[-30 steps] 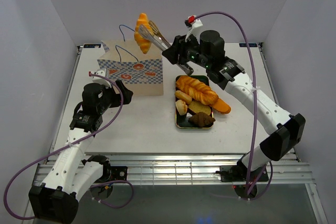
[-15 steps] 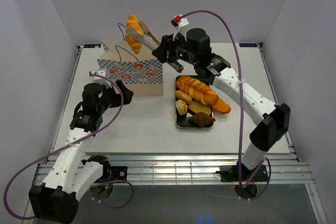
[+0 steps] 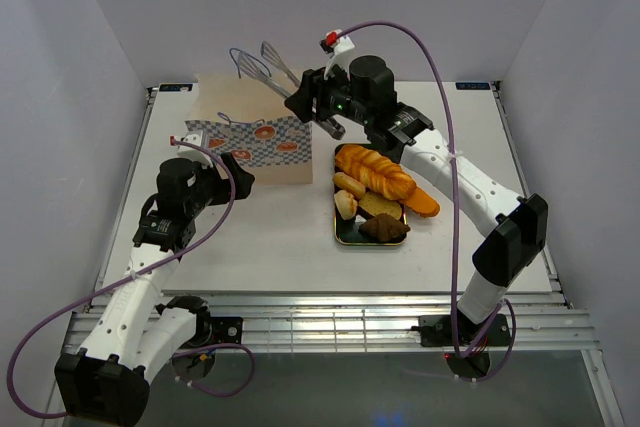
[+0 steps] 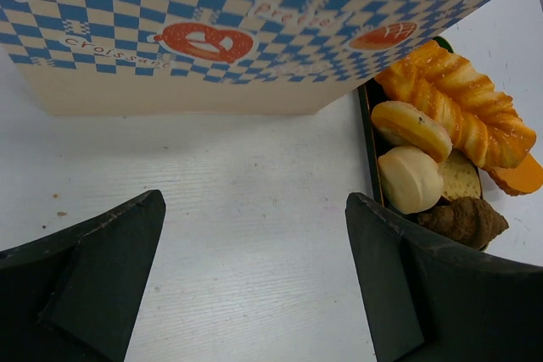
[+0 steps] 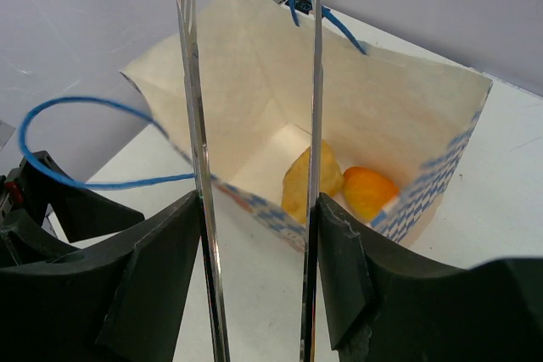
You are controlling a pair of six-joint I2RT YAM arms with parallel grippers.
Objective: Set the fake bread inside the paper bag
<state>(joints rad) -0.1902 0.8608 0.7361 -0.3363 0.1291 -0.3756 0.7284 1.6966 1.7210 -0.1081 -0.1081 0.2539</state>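
Note:
The paper bag (image 3: 250, 142) stands open at the back left of the table. In the right wrist view, two pieces of fake bread, a golden one (image 5: 312, 177) and an orange one (image 5: 369, 191), lie on its bottom. My right gripper (image 3: 315, 107) holds metal tongs (image 3: 270, 67), whose arms (image 5: 191, 125) are spread and empty above the bag's mouth (image 5: 407, 116). More fake bread (image 3: 375, 175) lies on the dark green tray (image 3: 338, 232). My left gripper (image 3: 240, 175) is open and empty, well above the table in front of the bag (image 4: 212, 31).
The tray's rim (image 4: 366, 125) and its breads (image 4: 458, 103) lie just right of the bag's front corner. Blue cord handles (image 5: 76, 142) stick up from the bag. Grey walls enclose the table on three sides.
The right arm carried an orange croissant in the tongs leftward over the bag. The tongs have spread and the croissant is gone from them. The left arm has not moved.

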